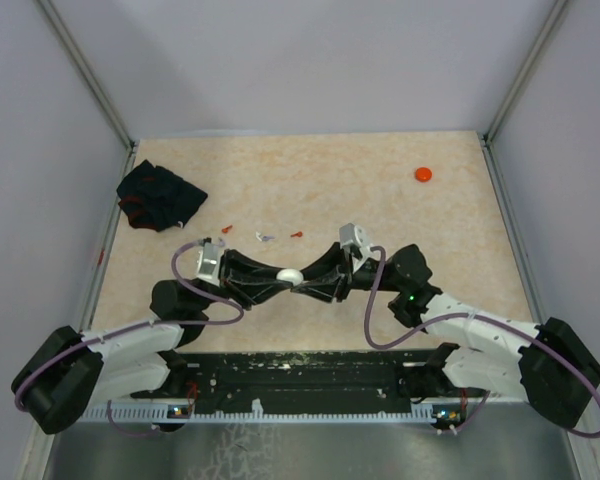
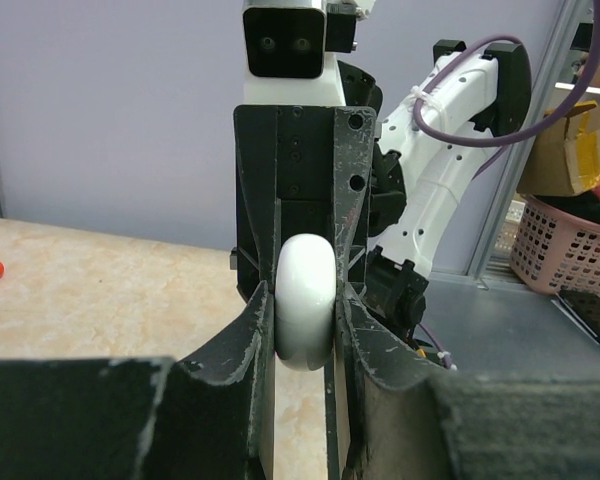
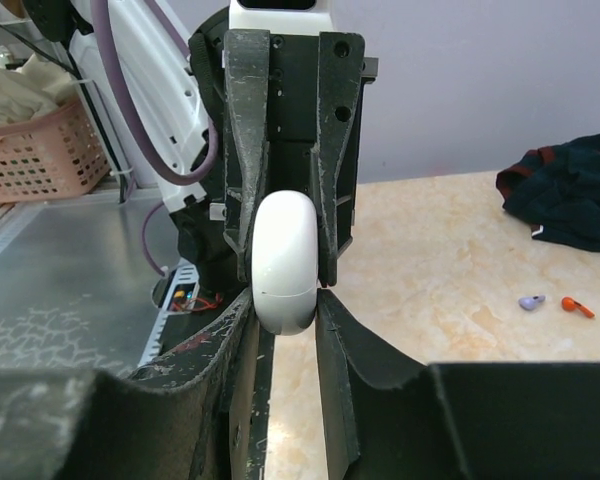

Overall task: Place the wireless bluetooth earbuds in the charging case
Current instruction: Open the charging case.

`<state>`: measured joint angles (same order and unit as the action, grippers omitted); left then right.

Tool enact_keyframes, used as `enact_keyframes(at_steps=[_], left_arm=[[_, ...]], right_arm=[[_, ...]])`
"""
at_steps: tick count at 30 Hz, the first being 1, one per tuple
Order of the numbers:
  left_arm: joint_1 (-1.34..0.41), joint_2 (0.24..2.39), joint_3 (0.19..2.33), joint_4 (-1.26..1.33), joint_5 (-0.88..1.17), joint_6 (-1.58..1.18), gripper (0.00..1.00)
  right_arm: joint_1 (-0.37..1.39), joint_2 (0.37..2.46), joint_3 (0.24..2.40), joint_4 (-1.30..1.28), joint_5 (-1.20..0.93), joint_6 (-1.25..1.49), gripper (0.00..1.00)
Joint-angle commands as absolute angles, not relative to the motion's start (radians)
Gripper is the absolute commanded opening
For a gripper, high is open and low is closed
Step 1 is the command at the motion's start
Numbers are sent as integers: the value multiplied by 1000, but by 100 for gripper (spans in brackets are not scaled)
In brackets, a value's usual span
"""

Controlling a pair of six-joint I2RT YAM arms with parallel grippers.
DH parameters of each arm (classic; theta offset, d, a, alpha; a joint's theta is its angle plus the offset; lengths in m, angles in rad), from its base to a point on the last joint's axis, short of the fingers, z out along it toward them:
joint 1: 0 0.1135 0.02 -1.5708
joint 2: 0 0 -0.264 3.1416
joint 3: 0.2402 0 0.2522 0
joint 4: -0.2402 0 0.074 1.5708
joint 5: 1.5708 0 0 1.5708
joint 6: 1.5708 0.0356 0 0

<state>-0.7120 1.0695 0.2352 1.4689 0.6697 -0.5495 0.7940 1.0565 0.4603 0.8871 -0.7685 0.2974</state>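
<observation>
Top camera looked down from the near side — wrist cameras faced each other closely, sharing the white case (image 2: 303,300).

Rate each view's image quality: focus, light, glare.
Top external: even light, soft shadows, earbuds too small for detail. Left wrist: charging case sharp, near fingers blurred. Right wrist: likewise, with only a soft sheen on the case.

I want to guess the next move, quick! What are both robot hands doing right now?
The left gripper is closed, holding the white case.
The right gripper is closed on that white case too.
</observation>
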Motion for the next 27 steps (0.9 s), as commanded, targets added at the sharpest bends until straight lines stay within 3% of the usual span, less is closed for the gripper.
enact_keyframes(at_steps=[1, 5, 10, 13, 16, 27], left_arm=[[-719, 1069, 265, 1461, 687, -517, 0], [-721, 1064, 267, 1436, 691, -499, 0], [-721, 1048, 270, 1402, 691, -482, 5], [-721, 1024, 268, 1368, 676, -482, 26], [-721, 988, 273, 1307, 657, -473, 39], [-721, 916, 296, 1107, 528, -453, 57]], right_arm=[[788, 1055, 512, 971, -793, 320, 27], [788, 1050, 507, 986, -796, 331, 23], [788, 1048, 498, 986, -796, 326, 0], [789, 1048, 488, 974, -790, 304, 0], [790, 1049, 481, 950, -781, 269, 0], [788, 1049, 465, 914, -797, 213, 0]])
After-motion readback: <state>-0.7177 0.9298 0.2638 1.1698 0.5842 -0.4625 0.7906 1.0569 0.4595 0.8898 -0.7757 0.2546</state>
